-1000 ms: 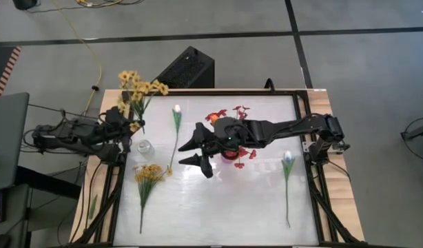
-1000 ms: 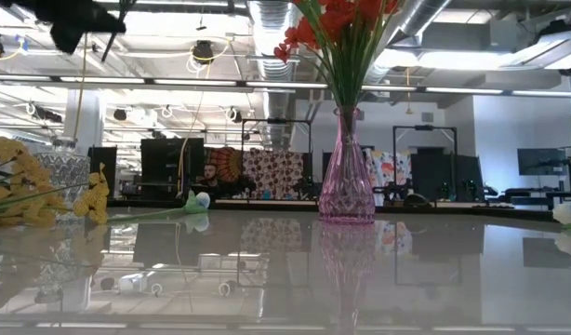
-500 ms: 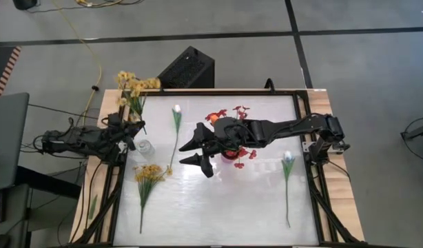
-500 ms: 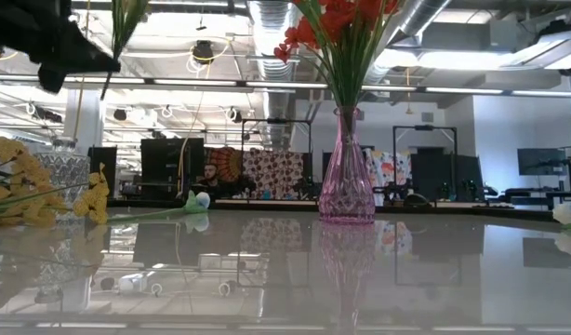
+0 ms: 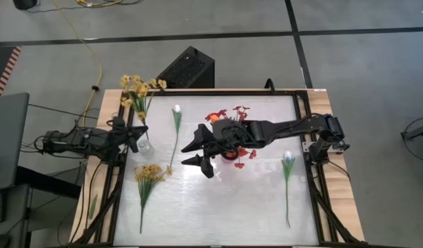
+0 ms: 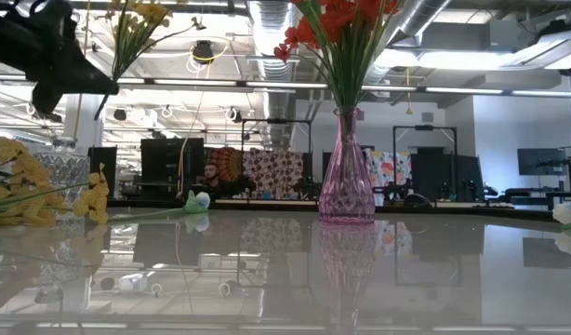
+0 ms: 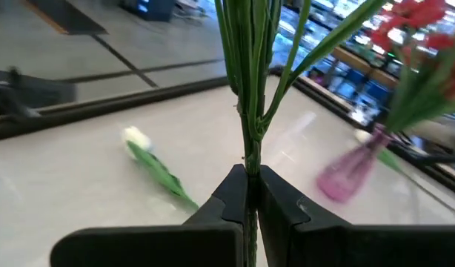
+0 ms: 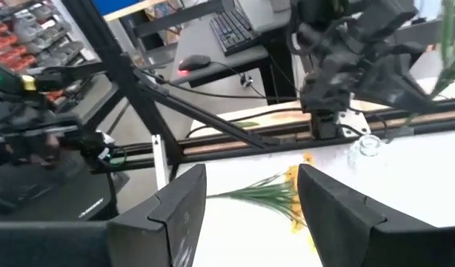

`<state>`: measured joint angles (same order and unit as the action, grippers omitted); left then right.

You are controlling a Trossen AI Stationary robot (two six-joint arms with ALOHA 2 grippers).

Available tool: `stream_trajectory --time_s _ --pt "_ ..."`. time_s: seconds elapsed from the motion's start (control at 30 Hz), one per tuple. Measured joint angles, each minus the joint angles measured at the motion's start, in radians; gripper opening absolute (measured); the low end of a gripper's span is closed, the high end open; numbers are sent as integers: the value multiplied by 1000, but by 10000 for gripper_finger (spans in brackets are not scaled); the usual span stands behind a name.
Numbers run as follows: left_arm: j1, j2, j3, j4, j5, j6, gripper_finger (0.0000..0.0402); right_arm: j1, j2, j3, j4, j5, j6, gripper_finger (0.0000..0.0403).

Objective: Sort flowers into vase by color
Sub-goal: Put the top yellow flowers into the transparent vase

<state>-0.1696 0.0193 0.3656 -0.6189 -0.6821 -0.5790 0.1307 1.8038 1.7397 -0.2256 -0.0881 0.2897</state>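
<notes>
My left gripper [image 5: 132,133] is above the table's left edge, shut on a yellow blossom spray [image 5: 139,87] that stands up above it [image 6: 141,17]. A clear glass vase [image 5: 144,147] stands just beside it on the table [image 6: 62,172]. My right gripper [image 5: 198,154] hovers open mid-table, its arm passing over the pink vase [image 6: 346,181] that holds red sprays [image 6: 346,23]. A second yellow spray [image 5: 148,176] and two white tulips [image 5: 176,122] [image 5: 287,165] lie flat on the table. My left gripper pinches the yellow spray's green stem [image 7: 248,159] between its two fingers [image 7: 229,196], below where the stalks branch. The fingers come in level from the table's left, across the stem. The spray is lifted clear and about upright, blossoms above the gripper.
The lying yellow spray [image 8: 276,194] and the clear vase [image 8: 364,148] sit ahead of my open right fingers. A white tulip [image 7: 138,138] lies between the two vases. Wooden rails and a black frame [image 5: 304,117] edge the table; its near middle is bare.
My left gripper has come down and shifted slightly toward the clear vase, still shut on the yellow spray. The spray has sunk with it, and its blossoms now show in the low view. The right arm has barely moved.
</notes>
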Motion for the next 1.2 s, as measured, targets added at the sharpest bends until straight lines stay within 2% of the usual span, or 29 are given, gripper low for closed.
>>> stream_trajectory --time_s 0.13,0.23,0.3,0.47,0.6,0.73,0.97,1.2 --pt "0 0 0 140 235 82 0 -22 1 -2 48 48 1 237" --pt "0 9 0 339 398 138 0 -56 23 -1 172 49 1 236" --pt "0 25 0 472 470 177 0 -75 40 -2 230 41 2 233" --pt "0 107 2 715 493 238 0 -93 120 23 319 24 24 225" --pt "0 205 2 777 512 231 0 -101 173 105 334 -16 19 224" --pt "0 320 1 868 543 226 0 -108 213 173 274 -21 16 224" --pt "0 458 1 1044 600 245 0 -116 211 182 246 -20 0 223" --pt "0 546 1 1108 610 242 0 -115 211 182 231 -22 0 223"
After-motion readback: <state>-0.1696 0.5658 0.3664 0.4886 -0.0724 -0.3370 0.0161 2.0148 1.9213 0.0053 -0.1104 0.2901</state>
